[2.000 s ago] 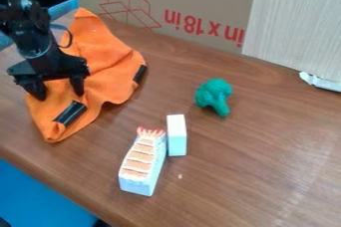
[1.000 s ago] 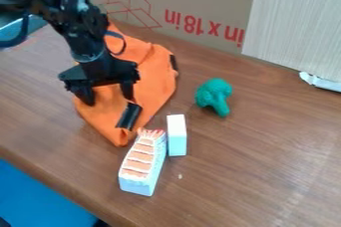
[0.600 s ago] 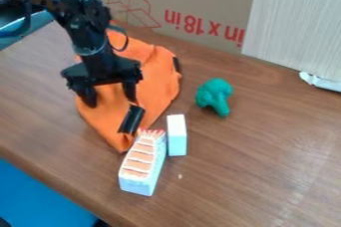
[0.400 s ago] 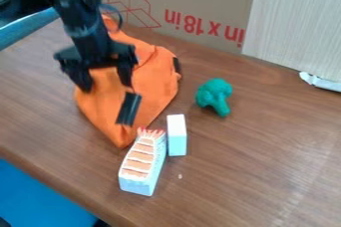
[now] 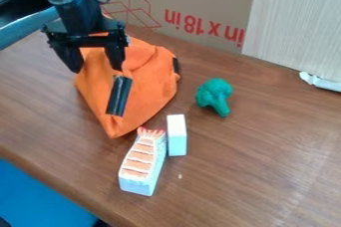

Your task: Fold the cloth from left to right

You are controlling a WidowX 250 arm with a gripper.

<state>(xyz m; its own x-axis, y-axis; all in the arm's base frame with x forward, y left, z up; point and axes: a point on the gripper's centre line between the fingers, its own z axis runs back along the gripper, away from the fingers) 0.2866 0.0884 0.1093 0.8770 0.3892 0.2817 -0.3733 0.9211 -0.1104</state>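
Observation:
The black gripper hangs over the upper left part of the orange cloth, its two fingers spread apart and open. Orange fabric shows between and behind the fingers. Whether the tips touch it, I cannot tell. The cloth lies rumpled on the left half of the table, with a corner pointing toward the front. One black strip lies across its middle and another black piece sits at its right edge. The arm hides part of the cloth's back end.
A green toy broccoli lies right of the cloth. Just in front of the cloth's tip stand a toy shrimp piece and a white block. A cardboard box borders the back, beside a pale panel.
The gripper first went right with the cloth shifting rightward too, then rose back and slightly left. The cloth's front corner and the black strip have lately drawn back a little.

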